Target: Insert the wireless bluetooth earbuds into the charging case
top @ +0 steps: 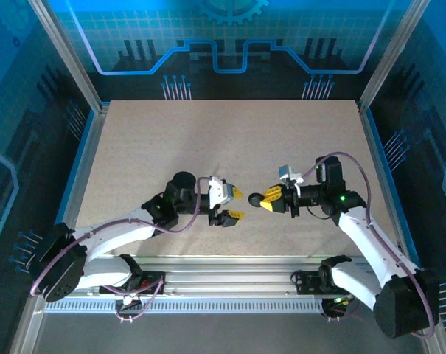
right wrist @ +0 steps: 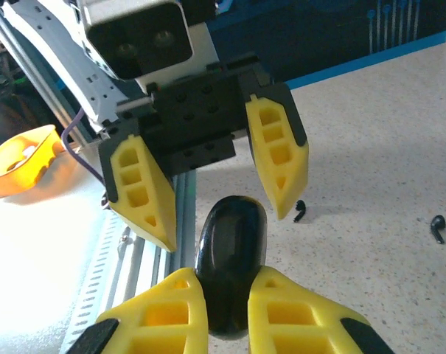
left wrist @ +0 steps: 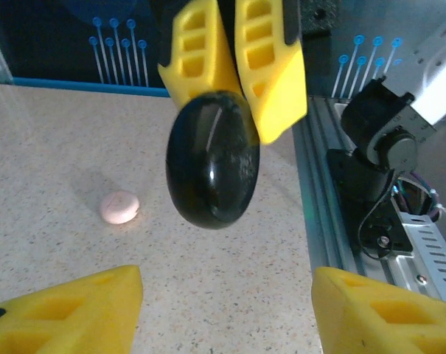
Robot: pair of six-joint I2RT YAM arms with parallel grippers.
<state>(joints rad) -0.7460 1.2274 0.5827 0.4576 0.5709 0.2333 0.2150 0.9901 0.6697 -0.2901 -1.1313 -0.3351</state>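
The charging case (right wrist: 231,247) is a glossy black oval, lid closed, held off the table on its narrow sides with my right gripper (right wrist: 228,313) shut on it. From above, the case (top: 256,197) hangs at the tip of the right gripper (top: 262,199), just right of my left gripper (top: 238,204). The left gripper (left wrist: 226,313) is open, its yellow fingers spread wide below the case (left wrist: 211,162). Two tiny black earbuds lie on the table, one (right wrist: 300,212) close behind the left gripper's finger and one (right wrist: 437,228) farther right.
A small round pink disc (left wrist: 120,207) lies on the speckled table (left wrist: 230,280) to the left of the case. The aluminium rail (left wrist: 322,192) at the table's near edge runs close beside both grippers. An orange bowl-like object (right wrist: 20,158) sits beyond the rail.
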